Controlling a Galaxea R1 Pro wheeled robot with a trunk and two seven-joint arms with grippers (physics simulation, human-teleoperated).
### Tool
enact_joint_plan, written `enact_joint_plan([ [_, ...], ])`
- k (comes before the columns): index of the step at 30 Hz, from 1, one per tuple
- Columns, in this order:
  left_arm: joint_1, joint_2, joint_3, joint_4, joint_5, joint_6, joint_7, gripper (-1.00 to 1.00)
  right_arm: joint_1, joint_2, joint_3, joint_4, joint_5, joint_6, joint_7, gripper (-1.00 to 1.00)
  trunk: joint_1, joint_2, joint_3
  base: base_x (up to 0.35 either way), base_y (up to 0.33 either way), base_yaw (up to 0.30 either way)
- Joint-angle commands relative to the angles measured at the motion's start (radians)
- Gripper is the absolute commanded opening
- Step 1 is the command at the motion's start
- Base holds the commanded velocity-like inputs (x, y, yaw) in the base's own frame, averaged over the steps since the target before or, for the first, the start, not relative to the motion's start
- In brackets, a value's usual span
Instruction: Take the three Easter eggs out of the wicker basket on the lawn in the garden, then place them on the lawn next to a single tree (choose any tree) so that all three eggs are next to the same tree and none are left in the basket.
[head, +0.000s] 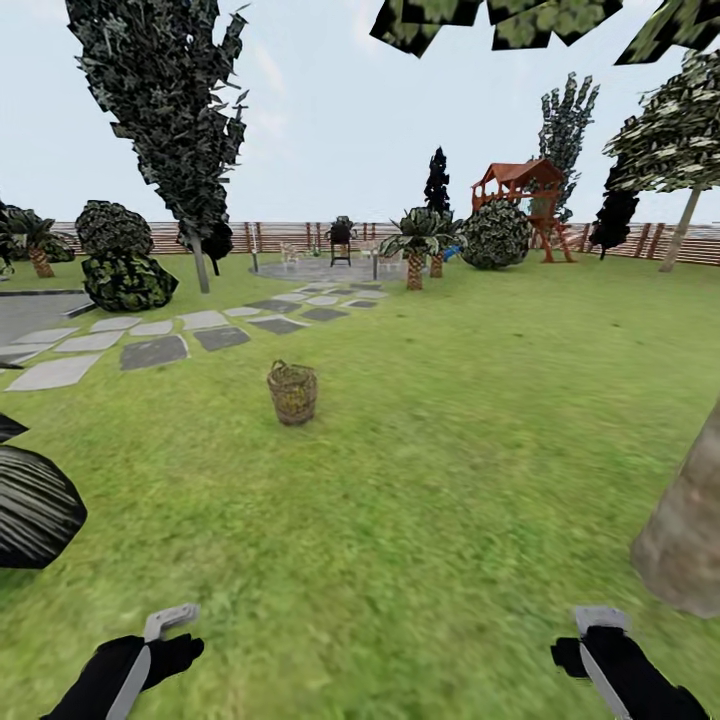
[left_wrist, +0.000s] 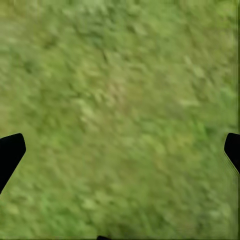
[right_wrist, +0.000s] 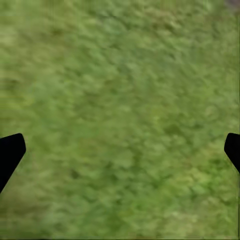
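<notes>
I see the wicker basket standing on the lawn, far ahead & a bit to my left. So left gripper is nearer than right gripper. Both open, holding nothing.

Upright wicker basket on lawn

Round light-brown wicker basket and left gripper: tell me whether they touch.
Apart. The head view shows the basket far across the lawn from the left gripper.
</notes>
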Motion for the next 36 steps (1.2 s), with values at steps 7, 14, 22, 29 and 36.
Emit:
enact_joint_plan([
  [7, 0.000, 0.000, 0.003, 0.036, 0.008, 0.007, 0.000, 1.00, 0.000, 0.012, 0.070, 0.049, 0.036, 0.037, -0.063, 1.00, 0.001, -0.001, -0.001, 0.327, 0.000, 0.000],
  [14, 0.000, -0.001, 0.003, 0.057, 0.007, 0.008, -0.001, 1.00, 0.000, 0.008, 0.065, 0.063, 0.055, 0.075, -0.048, 1.00, 0.001, -0.001, -0.001, 0.327, 0.000, 0.000],
  [22, 0.000, -0.001, 0.003, 0.061, 0.007, 0.007, -0.001, 1.00, 0.000, 0.014, 0.068, 0.057, 0.057, 0.078, -0.043, 1.00, 0.001, -0.001, -0.001, 0.327, 0.000, 0.000],
  [29, 0.000, -0.001, 0.003, 0.060, 0.008, 0.007, -0.001, 1.00, 0.000, 0.017, 0.072, 0.057, 0.058, 0.077, -0.042, 1.00, 0.001, -0.001, -0.001, 0.327, 0.000, 0.000],
  [36, 0.000, -0.001, 0.003, 0.060, 0.009, 0.007, -0.002, 1.00, 0.000, 0.016, 0.065, 0.057, 0.056, 0.063, -0.043, 1.00, 0.001, -0.001, -0.001, 0.327, 0.000, 0.000],
])
